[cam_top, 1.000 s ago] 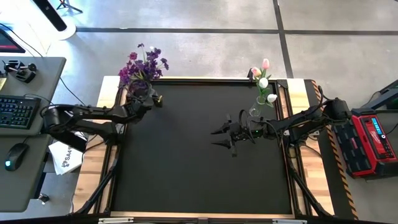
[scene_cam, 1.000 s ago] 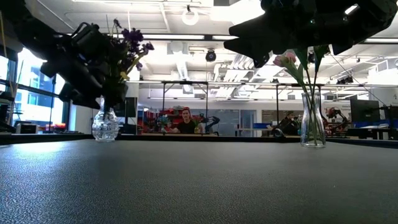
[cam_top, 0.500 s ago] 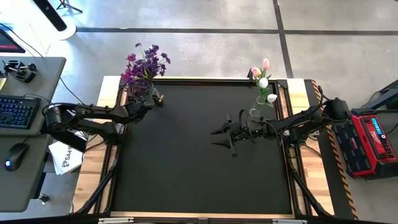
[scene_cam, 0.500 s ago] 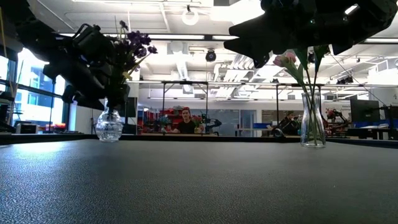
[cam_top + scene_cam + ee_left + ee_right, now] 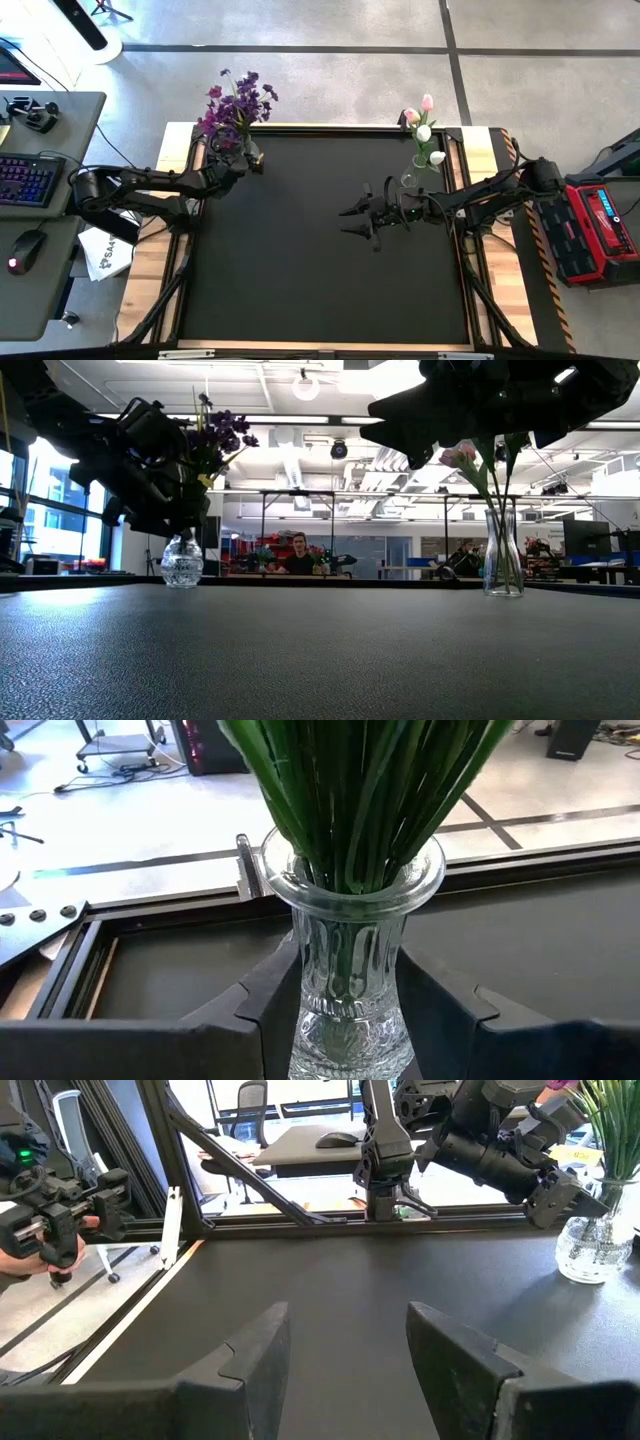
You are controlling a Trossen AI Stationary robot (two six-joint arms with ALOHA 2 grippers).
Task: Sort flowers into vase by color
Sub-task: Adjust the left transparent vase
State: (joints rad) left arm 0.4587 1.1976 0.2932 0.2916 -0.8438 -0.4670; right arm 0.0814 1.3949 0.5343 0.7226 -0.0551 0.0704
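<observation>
A cut-glass vase (image 5: pixel 350 880) with purple flowers (image 5: pixel 237 98) stands at the table's far left corner, and my left gripper (image 5: pixel 348 990) is shut on it. The low view shows this vase (image 5: pixel 182 565) upright, its base on the table top. A slim clear vase (image 5: pixel 503 555) with white and pink tulips (image 5: pixel 424 128) stands at the far right. My right gripper (image 5: pixel 358 222) hovers open over the table's middle right with nothing between its fingers (image 5: pixel 250 1350). My left gripper pinches the vase's narrow neck (image 5: pixel 345 960), just under the flared rim, between its two fingers (image 5: pixel 272 1005). The fingers come nearly level from the table's left side, one on each side of the neck. The vase stays upright with its base on the table.
Raised black frame rails (image 5: pixel 330 128) run along the table's far edge and sides. A desk with keyboard and mouse (image 5: pixel 30 180) stands left of the table, a red case (image 5: pixel 592 225) to the right. People sit in the room beyond the far edge.
The vase with the purple flowers has slid a little toward the table's right edge, staying on its base, and the bouquet has shifted with it. My left gripper has stayed beside it. My right arm has kept still.
</observation>
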